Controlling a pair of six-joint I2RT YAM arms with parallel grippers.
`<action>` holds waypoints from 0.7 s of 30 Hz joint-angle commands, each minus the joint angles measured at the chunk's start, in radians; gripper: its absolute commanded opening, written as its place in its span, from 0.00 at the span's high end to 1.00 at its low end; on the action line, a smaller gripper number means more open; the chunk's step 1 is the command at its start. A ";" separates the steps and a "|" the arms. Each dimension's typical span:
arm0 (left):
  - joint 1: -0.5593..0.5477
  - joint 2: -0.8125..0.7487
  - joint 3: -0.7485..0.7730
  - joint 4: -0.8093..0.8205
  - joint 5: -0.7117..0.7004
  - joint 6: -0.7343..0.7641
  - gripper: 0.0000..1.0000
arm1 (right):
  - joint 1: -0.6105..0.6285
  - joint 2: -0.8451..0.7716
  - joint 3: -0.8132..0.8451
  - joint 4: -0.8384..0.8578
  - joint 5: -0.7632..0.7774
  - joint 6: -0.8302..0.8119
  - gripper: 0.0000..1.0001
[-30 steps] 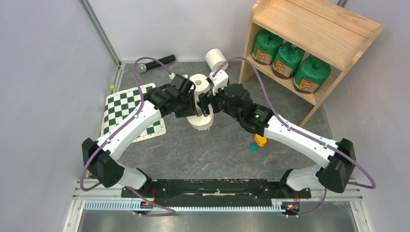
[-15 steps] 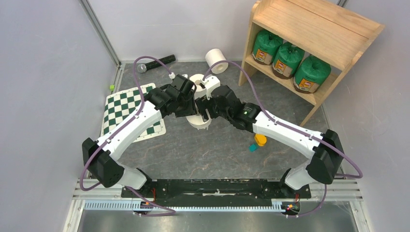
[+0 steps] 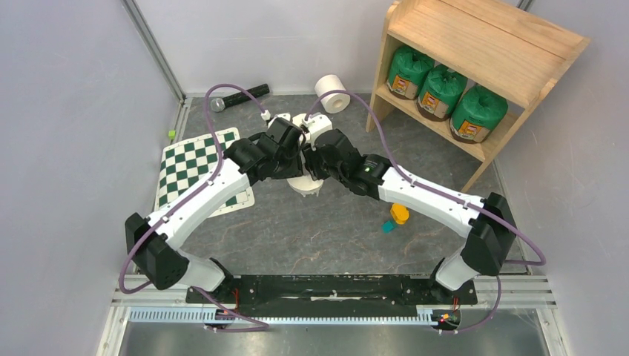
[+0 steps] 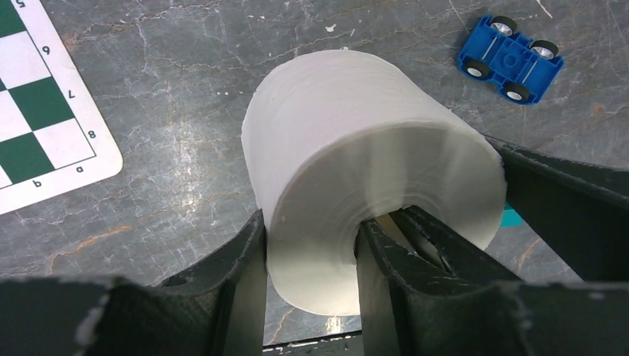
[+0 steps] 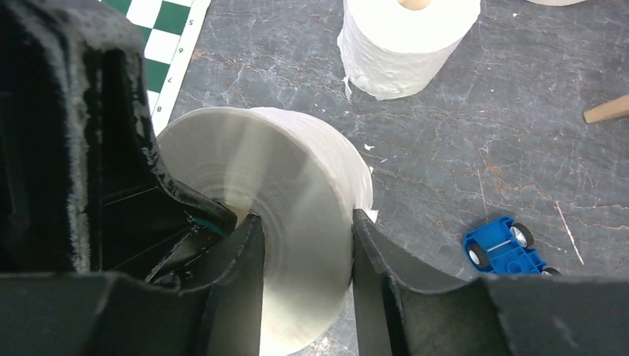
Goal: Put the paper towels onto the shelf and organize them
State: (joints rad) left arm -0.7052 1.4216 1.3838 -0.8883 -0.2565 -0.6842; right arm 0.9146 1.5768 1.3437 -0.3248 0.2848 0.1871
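Observation:
Both grippers are shut on the same bare white paper towel roll [image 3: 306, 185], held between them over the middle of the floor. My left gripper [image 4: 319, 231] pinches the roll's wall [image 4: 356, 148], one finger inside the core and one outside. My right gripper [image 5: 304, 237] pinches the opposite wall [image 5: 297, 193] the same way. A second bare roll [image 5: 408, 37] stands upright just beyond. A third [image 3: 331, 93] lies on its side near the shelf [image 3: 482, 37]. Three green-wrapped rolls [image 3: 439, 90] sit in a row on the shelf's lower tier.
A green-white checkerboard mat [image 3: 194, 167] lies to the left. A black microphone [image 3: 237, 95] rests by the back wall. A blue toy car [image 5: 504, 248] is on the floor near the held roll. An orange and teal piece [image 3: 398, 215] lies under the right arm.
My right gripper moved down onto the roll and closed on its wall. The left gripper kept its grip and stayed almost still.

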 commanded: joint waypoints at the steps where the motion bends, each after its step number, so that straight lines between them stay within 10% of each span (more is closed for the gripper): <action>1: -0.007 -0.077 0.004 0.074 -0.064 -0.026 0.84 | 0.001 -0.004 0.068 -0.033 0.041 0.002 0.72; 6: -0.007 -0.140 -0.015 0.133 -0.094 0.021 0.46 | 0.000 -0.009 0.129 -0.101 0.063 -0.039 1.00; 13: -0.007 -0.294 -0.110 0.276 -0.166 0.114 0.02 | -0.027 -0.029 0.239 -0.195 0.072 -0.121 1.00; 21: -0.005 -0.448 -0.255 0.412 -0.241 0.271 0.00 | -0.150 -0.059 0.397 -0.272 -0.028 -0.178 1.00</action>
State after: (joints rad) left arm -0.7113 1.0290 1.1954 -0.5999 -0.4244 -0.5369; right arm 0.8364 1.5784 1.5990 -0.5957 0.3038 0.0502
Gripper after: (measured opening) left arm 0.993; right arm 0.365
